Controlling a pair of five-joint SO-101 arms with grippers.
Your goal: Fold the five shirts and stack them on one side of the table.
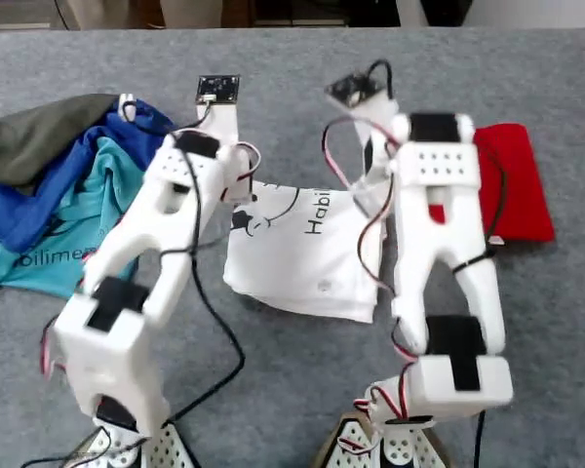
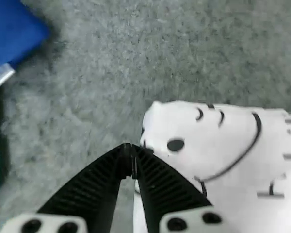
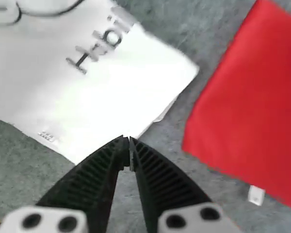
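Hovering over the grey table (image 1: pixel 283 390), I have both pairs of jaws pressed shut. My left gripper (image 2: pixel 132 162) sits at one corner of the white shirt (image 2: pixel 218 160), which lies flat mid-table. My right gripper (image 3: pixel 127 148) is at its opposite edge, near the folded red shirt (image 3: pixel 247 111). Whether either pinches cloth I cannot tell. A blue shirt (image 1: pixel 39 205), a teal shirt (image 1: pixel 88 229) and a dark grey shirt (image 1: pixel 29 141) lie heaped on my left.

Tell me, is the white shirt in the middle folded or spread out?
Folded: the white shirt lies as a compact rectangle, no sleeves sticking out.
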